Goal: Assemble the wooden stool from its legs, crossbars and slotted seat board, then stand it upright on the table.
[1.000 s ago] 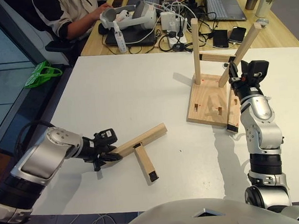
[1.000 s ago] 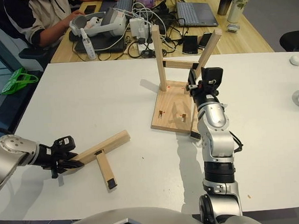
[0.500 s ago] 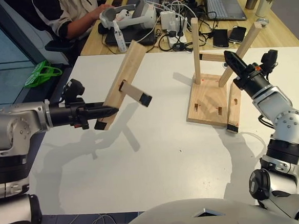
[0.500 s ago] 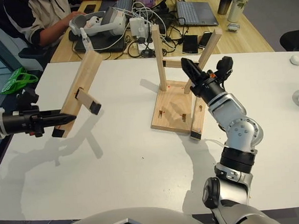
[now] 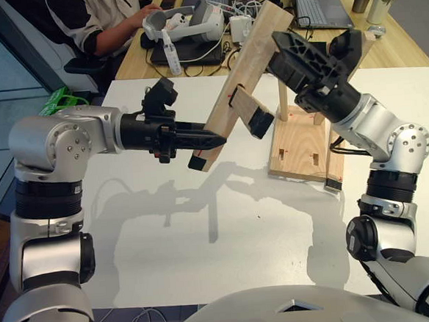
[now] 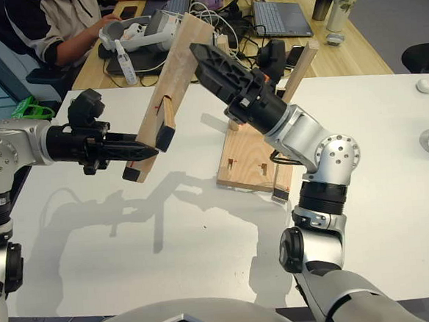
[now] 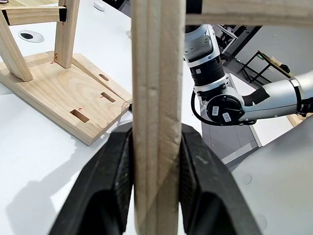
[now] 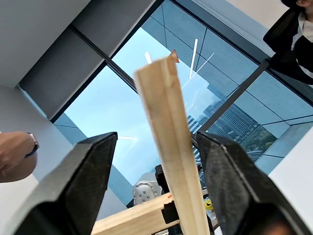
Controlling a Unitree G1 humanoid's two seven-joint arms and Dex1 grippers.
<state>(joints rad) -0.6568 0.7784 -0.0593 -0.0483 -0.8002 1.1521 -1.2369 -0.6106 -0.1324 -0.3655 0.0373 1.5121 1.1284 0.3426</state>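
Note:
My left gripper (image 5: 207, 141) is shut on the lower part of a wooden leg (image 5: 241, 71), which it holds up in the air, slanting up to the right. A short crossbar (image 5: 251, 115) sticks out of the leg's side. My right gripper (image 5: 313, 38) is open at the leg's upper end; in the right wrist view its fingers (image 8: 93, 181) stand either side of the leg (image 8: 168, 147) with gaps. The left wrist view has the pads (image 7: 119, 171) pressed on the leg (image 7: 156, 98). The slotted seat board (image 5: 296, 151) lies on the table with two legs (image 5: 281, 71) and a crossbar standing on it.
Another leg (image 5: 334, 160) lies along the seat board's right edge. A wooden desk (image 5: 383, 42) behind the white table (image 5: 205, 235) holds a headset, cables, phones, a laptop and a spray bottle, with a person seated there. The table's near half is bare.
The left arm has swung the leg with its crossbar up and to the right, toward the seat board. The right gripper has left the stool's leg and risen to the held leg's top.

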